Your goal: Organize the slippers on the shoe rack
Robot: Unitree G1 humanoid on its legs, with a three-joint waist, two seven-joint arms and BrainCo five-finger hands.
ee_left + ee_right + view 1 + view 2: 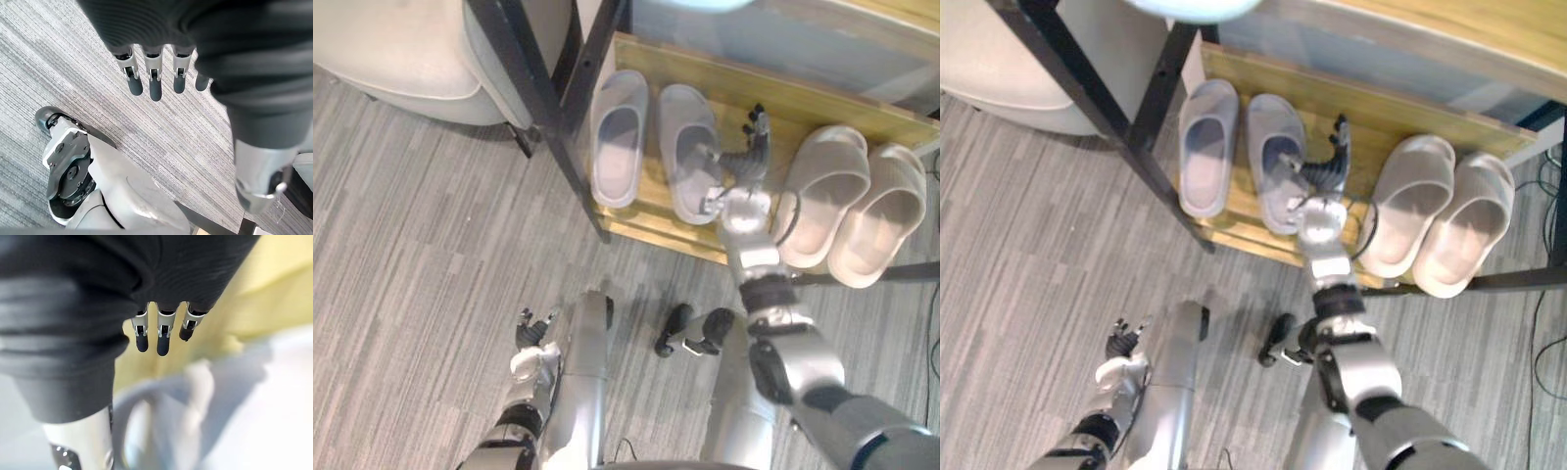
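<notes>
Grey slippers [619, 137] sit side by side on the wooden shelf [783, 98], with the beige slippers [827, 191] further right. The right hand [749, 160] hovers between the pairs, just beside a grey one, fingers loosely extended, holding nothing. The left hand [533, 335] hangs relaxed, low above the floor.

1. Grey striped carpet [421, 284] covered the floor.
2. Cream padded seat [391, 49] stood on it at far left.
3. One dark seat leg [522, 140] showed under the seat's edge, touching the carpet.
</notes>
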